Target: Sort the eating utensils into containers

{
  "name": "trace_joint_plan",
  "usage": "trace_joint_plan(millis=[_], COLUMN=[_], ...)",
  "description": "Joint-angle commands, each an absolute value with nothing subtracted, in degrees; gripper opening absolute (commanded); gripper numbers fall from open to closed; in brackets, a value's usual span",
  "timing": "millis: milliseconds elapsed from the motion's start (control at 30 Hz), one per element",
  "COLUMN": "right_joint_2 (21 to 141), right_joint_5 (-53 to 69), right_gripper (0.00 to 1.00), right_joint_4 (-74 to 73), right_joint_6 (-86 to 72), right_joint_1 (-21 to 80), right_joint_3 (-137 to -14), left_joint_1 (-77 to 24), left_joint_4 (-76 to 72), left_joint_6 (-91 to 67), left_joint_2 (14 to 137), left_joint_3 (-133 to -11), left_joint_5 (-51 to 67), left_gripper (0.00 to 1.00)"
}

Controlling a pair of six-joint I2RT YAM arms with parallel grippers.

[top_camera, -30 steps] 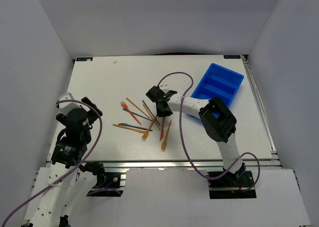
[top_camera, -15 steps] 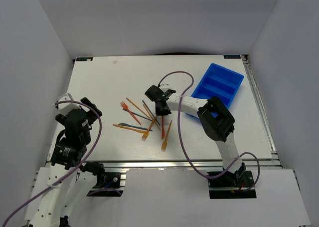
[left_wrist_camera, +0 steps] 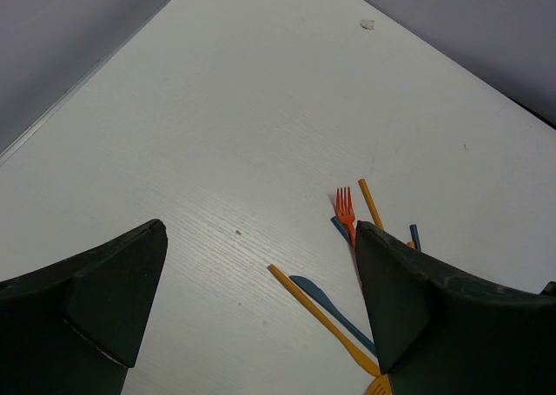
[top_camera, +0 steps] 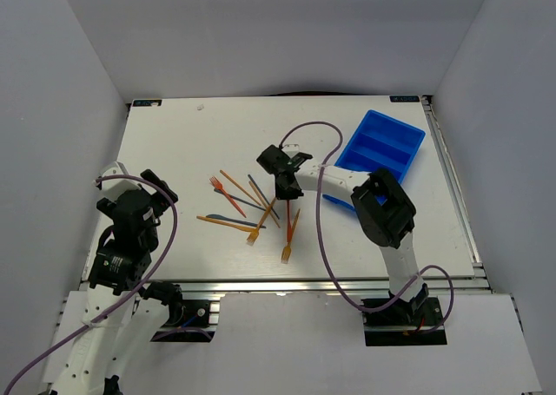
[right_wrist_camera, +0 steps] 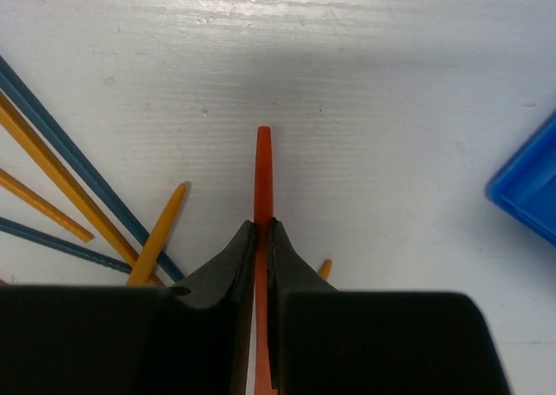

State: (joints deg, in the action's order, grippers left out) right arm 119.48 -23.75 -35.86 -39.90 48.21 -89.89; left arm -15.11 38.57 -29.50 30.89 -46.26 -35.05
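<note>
At the near left edge, left gripper [left_wrist_camera: 259, 230]: we find its jaws spread wide and holding nothing, above bare table.
Mid-table, utensils [top_camera: 248, 206]: we see orange and blue-grey pieces scattered and crossing one another; none lies in the tray.
Past the pile, right gripper [right_wrist_camera: 261, 226]: we see its jaws pinched on the red utensil [right_wrist_camera: 262, 165], with the handle tip showing ahead of them.
Risk, slip: we judge the thin handle may swivel or slide in so narrow a pinch.
Risk, snag: an orange piece [right_wrist_camera: 156, 234] lies just beside the fingers; a lift could drag it.
Risk, placement: the blue tray [top_camera: 382, 143] sits toward the far right corner; unless we align the utensil with a long compartment, it may bridge a divider.
Surface: white table [top_camera: 191, 143], matte, with a small scrap [top_camera: 201, 107] near the far edge.
Room: plain grey walls [top_camera: 261, 30] enclose three sides.
</note>
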Motion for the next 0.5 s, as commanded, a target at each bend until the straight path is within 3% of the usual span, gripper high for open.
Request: trace_joint_plan(millis=[0, 233, 467], right_joint_2=[113.5, 101.7, 93.8], right_joint_5=[-24.6, -20.1, -8.7], right_gripper=[0.00, 0.00, 0.00], right_joint_4=[-37.7, -34.0, -32.7], right_joint_6=[-38.1, -26.0, -4.5], right_joint_1=[47.5, 45.1, 27.6], right_joint_3=[-89.4, -89.6, -89.0], left_joint_1=[-15.1, -15.1, -15.1], left_joint_4=[38.7, 38.7, 38.1], left_joint_6=[-29.7, -29.8, -29.5], left_joint_2=[30.5, 30.4, 29.3], left_joint_3=[-46.0, -46.0, -45.9], left_joint_5=[-35.5, -35.4, -34.8], left_gripper=[0.98, 0.98, 0.98])
